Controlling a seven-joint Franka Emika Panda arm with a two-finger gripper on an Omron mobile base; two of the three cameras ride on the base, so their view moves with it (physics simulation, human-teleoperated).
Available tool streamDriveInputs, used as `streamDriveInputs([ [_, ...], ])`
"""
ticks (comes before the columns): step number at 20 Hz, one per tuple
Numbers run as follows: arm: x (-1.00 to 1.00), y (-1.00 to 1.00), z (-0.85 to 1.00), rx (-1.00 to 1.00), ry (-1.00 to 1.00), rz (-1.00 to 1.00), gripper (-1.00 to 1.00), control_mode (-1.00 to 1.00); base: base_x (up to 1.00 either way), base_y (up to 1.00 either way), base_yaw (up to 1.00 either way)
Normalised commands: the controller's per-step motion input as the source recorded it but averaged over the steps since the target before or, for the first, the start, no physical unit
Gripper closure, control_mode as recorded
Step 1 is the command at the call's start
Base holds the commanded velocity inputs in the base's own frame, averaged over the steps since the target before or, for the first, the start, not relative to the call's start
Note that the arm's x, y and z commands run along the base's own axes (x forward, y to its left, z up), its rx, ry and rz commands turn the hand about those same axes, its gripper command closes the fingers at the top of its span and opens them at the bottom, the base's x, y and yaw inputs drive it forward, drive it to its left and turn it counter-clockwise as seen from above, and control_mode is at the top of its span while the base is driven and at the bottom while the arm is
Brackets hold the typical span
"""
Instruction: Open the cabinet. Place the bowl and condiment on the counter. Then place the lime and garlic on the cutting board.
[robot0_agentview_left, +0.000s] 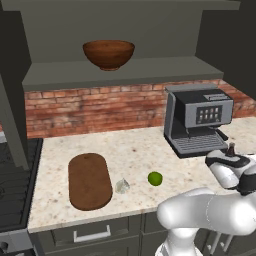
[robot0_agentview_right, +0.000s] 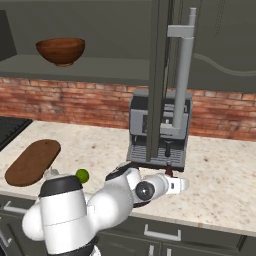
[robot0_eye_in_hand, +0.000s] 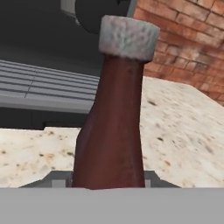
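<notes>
Overall: arm pose: white arm folded low over the counter (robot0_agentview_left: 140, 150) edge, forearm reaching right, wrist level beside the coffee machine (robot0_agentview_left: 197, 119).
Gripper (robot0_agentview_left: 231, 156): low at the machine's front right corner (in the right base view it sits just below the drip tray), aimed along the worktop.
Fingers: tips hidden at the bottom of the hand view; whether they grip or stand clear of the bottle cannot be told.
Condiment (robot0_eye_in_hand: 114, 118): dark brown bottle with a pale cap, upright on the speckled counter, directly ahead of the hand and very close; its top pokes up above the gripper in the left base view.
Bowl (robot0_agentview_left: 108, 54): reddish-brown wooden bowl, upright on the lower shelf of the cabinet (robot0_agentview_left: 125, 75), above and left of the machine.
Cabinet door (robot0_agentview_right: 162, 75): swung open, seen edge-on with its silver bar handle (robot0_agentview_right: 182, 75) in front of the machine (right base view).
Cutting board (robot0_agentview_left: 89, 180): dark oblong, flat on the counter near the front edge, left of centre, bare.
Garlic (robot0_agentview_left: 122, 186): pale bulb on the counter just right of the board, off it.
Lime (robot0_agentview_left: 155, 178): green, on the counter right of the garlic, apart from it.
Stove top (robot0_agentview_left: 15, 185): black, at the counter's left end.
Backsplash (robot0_agentview_left: 100, 107): red brick behind the counter.
</notes>
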Motion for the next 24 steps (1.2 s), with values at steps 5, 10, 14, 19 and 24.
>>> streamDriveInputs([
  [5, -0.19, 0.00, 0.12, 0.00, 0.00, 0.00, -1.00, -1.00, 0.00, 0.00, 0.00],
  [10, -0.28, 0.02, 0.60, 0.00, 0.01, 0.00, -1.00, -1.00, 0.00, 0.00, 0.00],
  [14, -0.34, 0.18, 0.87, 0.00, 0.04, 0.00, -1.00, -1.00, 0.00, 0.00, 0.00],
  [19, -0.51, 0.20, 1.00, 0.00, 0.05, 0.00, -1.00, -1.00, 0.00, 0.00, 0.00],
  [24, -0.56, 0.24, 0.99, 0.02, 0.11, 0.00, -1.00, -1.00, 0.00, 0.00, 0.00],
])
